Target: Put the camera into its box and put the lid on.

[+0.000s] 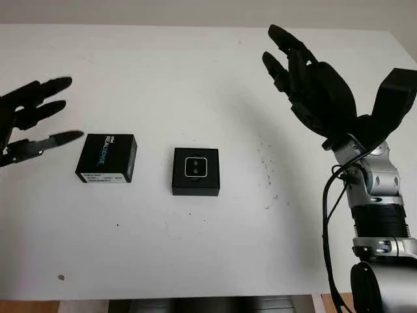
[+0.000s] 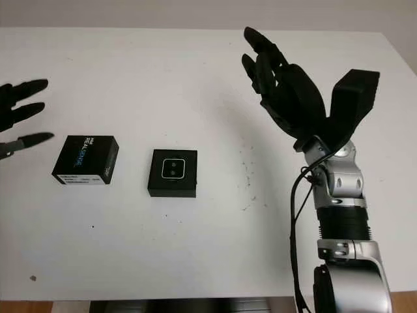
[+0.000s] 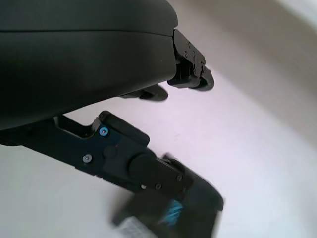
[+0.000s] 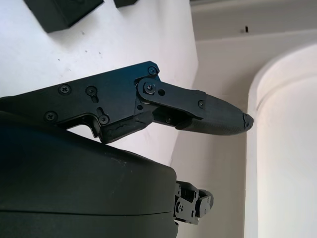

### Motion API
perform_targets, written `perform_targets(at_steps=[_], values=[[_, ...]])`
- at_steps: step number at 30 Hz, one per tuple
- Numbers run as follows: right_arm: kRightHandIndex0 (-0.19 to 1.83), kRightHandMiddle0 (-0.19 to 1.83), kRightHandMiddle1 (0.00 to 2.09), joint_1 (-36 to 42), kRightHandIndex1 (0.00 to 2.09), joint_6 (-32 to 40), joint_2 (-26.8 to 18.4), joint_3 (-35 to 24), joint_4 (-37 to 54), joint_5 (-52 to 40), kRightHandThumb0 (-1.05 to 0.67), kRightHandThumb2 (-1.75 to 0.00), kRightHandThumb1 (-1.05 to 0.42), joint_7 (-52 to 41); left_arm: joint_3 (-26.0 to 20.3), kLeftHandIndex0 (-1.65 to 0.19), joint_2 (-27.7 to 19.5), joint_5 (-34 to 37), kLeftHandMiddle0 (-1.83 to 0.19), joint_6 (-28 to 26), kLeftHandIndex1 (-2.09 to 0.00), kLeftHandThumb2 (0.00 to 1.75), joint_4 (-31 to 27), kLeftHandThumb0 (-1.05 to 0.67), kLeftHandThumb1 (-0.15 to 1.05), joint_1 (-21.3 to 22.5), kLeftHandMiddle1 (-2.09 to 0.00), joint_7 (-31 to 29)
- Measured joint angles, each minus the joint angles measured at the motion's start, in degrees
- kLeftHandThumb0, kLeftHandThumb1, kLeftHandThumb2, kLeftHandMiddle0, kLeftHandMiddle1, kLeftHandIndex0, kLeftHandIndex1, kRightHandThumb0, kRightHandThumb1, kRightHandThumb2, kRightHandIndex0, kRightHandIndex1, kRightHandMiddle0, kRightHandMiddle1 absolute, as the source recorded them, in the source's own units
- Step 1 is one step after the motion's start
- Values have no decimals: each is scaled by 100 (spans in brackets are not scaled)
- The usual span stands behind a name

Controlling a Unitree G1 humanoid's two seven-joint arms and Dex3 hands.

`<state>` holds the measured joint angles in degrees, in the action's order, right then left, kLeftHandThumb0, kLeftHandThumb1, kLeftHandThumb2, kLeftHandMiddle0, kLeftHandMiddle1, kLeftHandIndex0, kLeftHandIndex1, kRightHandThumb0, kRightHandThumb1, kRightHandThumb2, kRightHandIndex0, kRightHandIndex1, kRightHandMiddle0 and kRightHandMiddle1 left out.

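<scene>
The black camera box (image 1: 196, 171) lies open in the middle of the white table (image 1: 195, 78), with the small camera (image 1: 196, 167) sitting in it, its two lenses facing up. The black lid (image 1: 106, 158), printed REALSENSE, lies flat just left of the box and apart from it; its printed face also appears in the left wrist view (image 3: 173, 214). My left hand (image 1: 62, 107) hovers open at the table's left side, a little left of the lid, holding nothing. My right hand (image 1: 280, 55) is raised open above the table's right side, well away from the box.
Faint dark specks mark the table (image 1: 264, 163) right of the box, and a small spot (image 1: 60, 277) lies near the front left edge. The table's front edge runs along the bottom of the head views. My right forearm (image 1: 378, 215) rises at the bottom right.
</scene>
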<state>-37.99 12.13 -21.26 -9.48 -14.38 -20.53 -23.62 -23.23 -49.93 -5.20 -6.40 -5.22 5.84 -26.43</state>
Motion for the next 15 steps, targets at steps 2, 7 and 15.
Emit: perform_targets(at_steps=[2, 7, 15], values=[[-11, -18, 24, 0, 5, 166, 11, -71, 85, -61, -78, -69, -105, 117, 69, 0, -216, -167, -1, 124, -1, 4, 26, -91, 83, -49, -2, -163], [-12, -18, 23, 1, 4, 303, 75, -161, 171, -98, -77, -68, -105, 226, 295, 5, -417, -237, 5, 542, -2, 5, 324, -87, 83, -45, -3, -515], [-13, -18, 20, 5, 4, 301, 164, -178, 181, -80, -75, -69, -105, 316, 828, 13, -514, -603, 13, 1000, -2, 5, 834, -84, 81, 218, -4, -540]])
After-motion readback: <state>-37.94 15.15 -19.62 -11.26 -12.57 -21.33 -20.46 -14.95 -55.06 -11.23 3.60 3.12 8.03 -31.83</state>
